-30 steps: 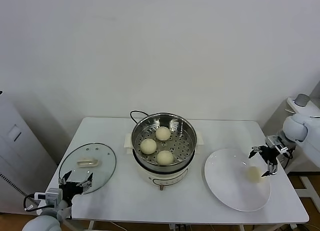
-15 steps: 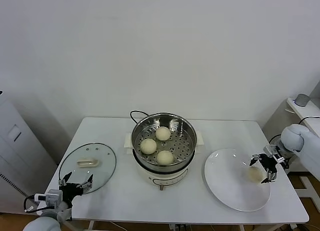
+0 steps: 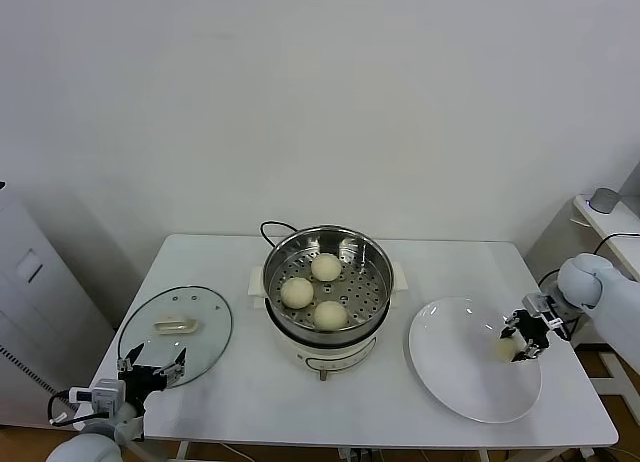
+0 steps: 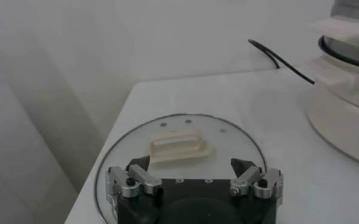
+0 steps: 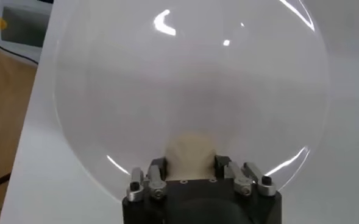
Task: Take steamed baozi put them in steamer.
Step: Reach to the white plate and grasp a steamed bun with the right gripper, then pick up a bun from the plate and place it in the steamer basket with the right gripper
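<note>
Baozi: three in steamer [image 3: 345,254], one on plate [image 3: 450,352].

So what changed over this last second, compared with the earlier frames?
The right hand dropped onto the white plate and shut on the last baozi, which still sits there. The steamer, its three buns and the open left hand by the glass lid stayed put.

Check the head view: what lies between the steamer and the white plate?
Only bare white table separates the steamer from the white plate, head view.
</note>
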